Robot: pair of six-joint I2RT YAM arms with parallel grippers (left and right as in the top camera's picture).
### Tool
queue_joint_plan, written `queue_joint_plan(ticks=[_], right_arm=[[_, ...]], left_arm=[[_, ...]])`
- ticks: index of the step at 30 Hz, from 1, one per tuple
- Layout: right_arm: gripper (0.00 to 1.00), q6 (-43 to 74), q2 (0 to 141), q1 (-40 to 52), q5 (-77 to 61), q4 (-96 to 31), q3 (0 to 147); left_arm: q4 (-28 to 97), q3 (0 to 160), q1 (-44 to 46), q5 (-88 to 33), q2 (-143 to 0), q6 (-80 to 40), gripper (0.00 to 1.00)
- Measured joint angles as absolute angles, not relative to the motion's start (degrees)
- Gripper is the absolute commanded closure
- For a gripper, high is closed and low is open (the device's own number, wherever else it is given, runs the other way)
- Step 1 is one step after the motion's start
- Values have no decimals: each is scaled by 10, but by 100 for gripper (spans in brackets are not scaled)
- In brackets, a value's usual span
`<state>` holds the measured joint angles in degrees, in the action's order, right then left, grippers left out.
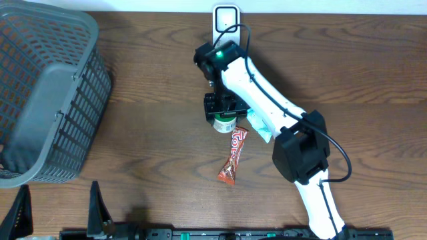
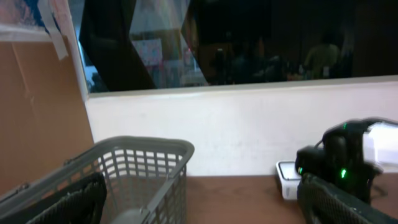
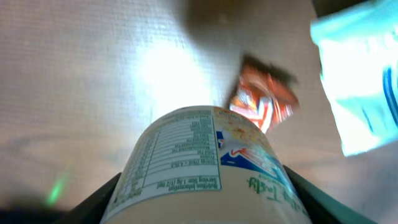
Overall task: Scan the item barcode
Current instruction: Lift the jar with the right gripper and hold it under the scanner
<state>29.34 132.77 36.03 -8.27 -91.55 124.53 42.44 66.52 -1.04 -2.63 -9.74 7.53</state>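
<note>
At the far left a grey basket (image 1: pixel 47 93) is seen on the table (image 1: pixel 153 153), standing upright with its opening turned upward. Below it, at the near edge, the left hand (image 1: pixel 60 203) is held with its fingers spread wide and nothing between them. Further right, at the table's far edge, a white scanner (image 1: pixel 227 17) is placed. Just in front of it the right hand (image 1: pixel 223 110) is lowered over the cup (image 1: pixel 224 125), which is found near the middle of the table; in the right wrist view the cup (image 3: pixel 205 168) is seen pinched between the two fingers (image 3: pixel 93 202), its printed label turned toward the camera. An orange candy bar (image 1: pixel 233 155) is laid just in front of the cup, and a blue-and-white packet (image 1: pixel 260 128) is seen just to the right, partly covered by the arm.
</note>
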Motion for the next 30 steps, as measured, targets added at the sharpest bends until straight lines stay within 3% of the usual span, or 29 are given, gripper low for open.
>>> queue_joint_plan(ticks=[8, 15, 19, 27, 30], right_arm=[[43, 284, 1327, 331, -185, -971, 1267], [47, 280, 1328, 323, -190, -933, 1267], [48, 279, 1328, 311, -161, -869, 1277], [44, 277, 1328, 286, -50, -645, 1308], [51, 263, 1328, 282, -4, -552, 1309]], left_arm=[[485, 665, -10, -26, -97, 76, 2], [632, 665, -10, -26, -97, 76, 2], [733, 664, -10, -26, -97, 76, 2], [750, 663, -10, -26, -97, 76, 2], [768, 663, -10, -26, -97, 76, 2]])
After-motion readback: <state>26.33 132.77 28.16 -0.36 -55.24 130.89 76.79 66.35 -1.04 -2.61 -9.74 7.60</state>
